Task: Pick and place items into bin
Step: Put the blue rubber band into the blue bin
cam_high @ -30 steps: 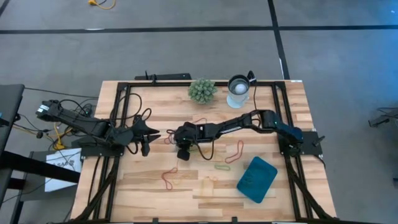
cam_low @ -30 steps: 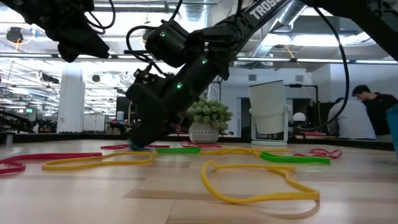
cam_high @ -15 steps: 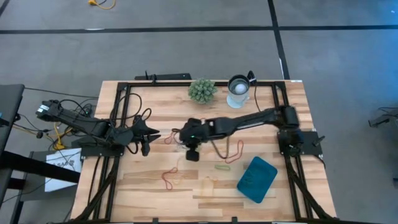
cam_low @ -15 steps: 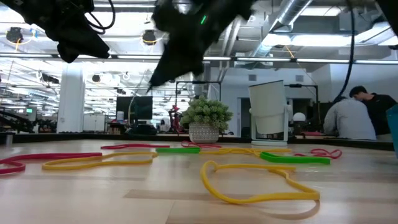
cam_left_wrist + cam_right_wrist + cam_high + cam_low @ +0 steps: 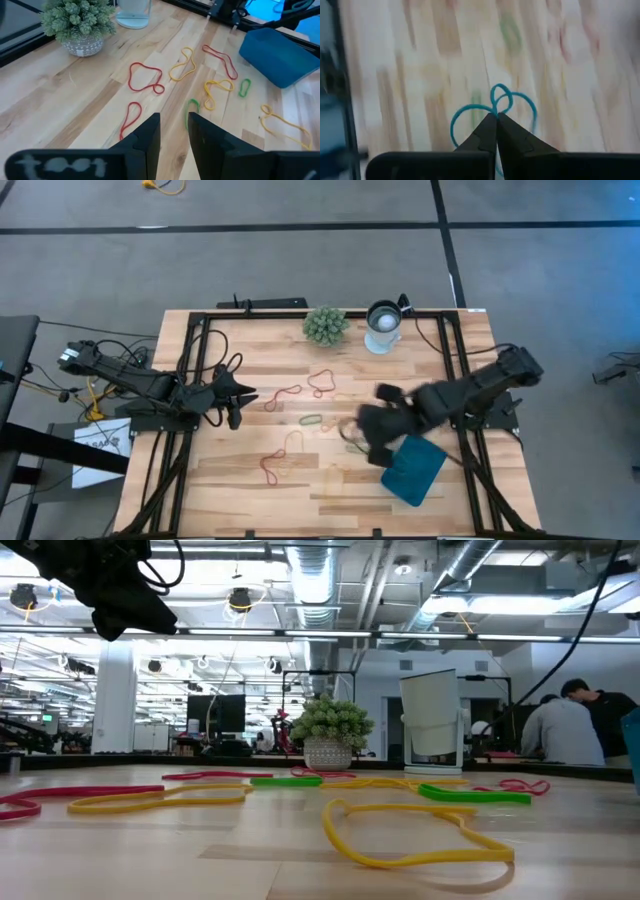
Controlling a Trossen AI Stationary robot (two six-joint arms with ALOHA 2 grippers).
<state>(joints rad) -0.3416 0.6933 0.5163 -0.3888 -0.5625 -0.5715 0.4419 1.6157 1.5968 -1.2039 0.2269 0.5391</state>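
High view has the right gripper (image 5: 375, 442) way over by the bin's (image 5: 425, 475) far-left edge now, when half a second back it sat mid-table, and the right wrist view shows its fingers pinched tight on a thin blue rubber band (image 5: 492, 107) twisted into floppy loops. That bin is one shallow teal tray at the table's front right, and I count roughly nine loose bands on the wood, red, yellow and green. Left gripper (image 5: 236, 395) waits at the left side, its fingers a little apart.
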